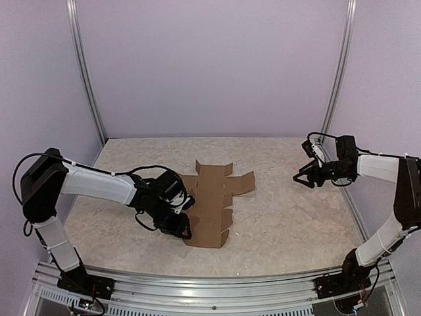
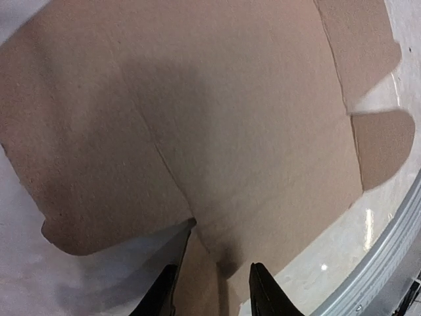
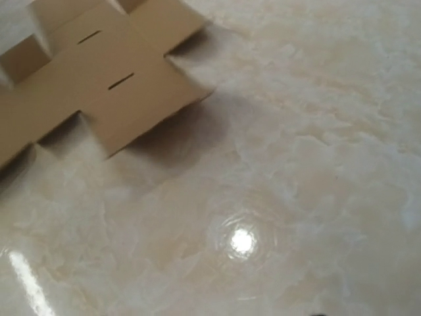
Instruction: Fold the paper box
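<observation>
The paper box (image 1: 214, 197) is a flat brown die-cut sheet with flaps and slots, lying in the middle of the table. My left gripper (image 1: 186, 224) is low at the sheet's near-left edge. In the left wrist view the paper box (image 2: 230, 118) fills the frame, and a narrow flap of it runs between the two dark fingertips of the left gripper (image 2: 212, 266), which stand apart and do not pinch it. My right gripper (image 1: 304, 179) hangs above the table at the right, well away from the sheet, fingers spread and empty. The right wrist view shows the sheet's slotted flaps (image 3: 99, 85) at top left.
The marbled tabletop (image 1: 289, 224) is enclosed by pale walls, with metal uprights at the back corners (image 1: 89, 79) (image 1: 339, 72). An aluminium rail (image 1: 210, 289) runs along the near edge and shows close to the sheet in the left wrist view (image 2: 395, 243).
</observation>
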Robot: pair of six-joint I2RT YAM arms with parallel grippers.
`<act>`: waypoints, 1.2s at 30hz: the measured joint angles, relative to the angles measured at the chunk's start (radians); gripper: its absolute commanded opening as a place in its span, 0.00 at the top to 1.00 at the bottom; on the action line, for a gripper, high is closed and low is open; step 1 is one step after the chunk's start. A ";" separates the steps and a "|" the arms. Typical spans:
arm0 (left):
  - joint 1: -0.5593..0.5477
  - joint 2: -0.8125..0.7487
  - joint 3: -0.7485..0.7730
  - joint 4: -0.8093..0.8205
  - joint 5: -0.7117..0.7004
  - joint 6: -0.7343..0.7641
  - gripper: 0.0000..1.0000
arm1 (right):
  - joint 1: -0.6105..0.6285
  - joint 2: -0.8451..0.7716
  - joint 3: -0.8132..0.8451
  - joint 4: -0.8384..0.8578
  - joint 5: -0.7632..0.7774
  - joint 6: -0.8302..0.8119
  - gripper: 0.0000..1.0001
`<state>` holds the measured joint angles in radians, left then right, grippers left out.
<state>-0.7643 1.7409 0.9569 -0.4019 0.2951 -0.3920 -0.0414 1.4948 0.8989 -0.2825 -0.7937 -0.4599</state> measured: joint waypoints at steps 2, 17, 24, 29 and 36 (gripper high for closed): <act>-0.092 0.018 0.032 -0.032 0.001 -0.033 0.54 | 0.002 0.018 0.011 -0.009 -0.001 -0.003 0.38; 0.291 -0.046 0.351 -0.158 -0.131 -0.102 0.35 | 0.074 0.037 0.026 -0.022 0.029 -0.014 0.35; 0.352 0.165 0.446 -0.124 -0.136 -0.129 0.43 | 0.074 0.027 0.026 -0.025 0.032 -0.018 0.35; 0.352 0.264 0.423 -0.084 -0.082 -0.141 0.62 | 0.074 0.023 0.026 -0.027 0.034 -0.023 0.36; 0.344 0.267 0.356 0.013 -0.020 -0.145 0.85 | 0.074 0.023 0.026 -0.034 0.033 -0.027 0.37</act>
<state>-0.4206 2.0075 1.3125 -0.3893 0.2752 -0.5373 0.0326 1.5173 0.9249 -0.3161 -0.7605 -0.4866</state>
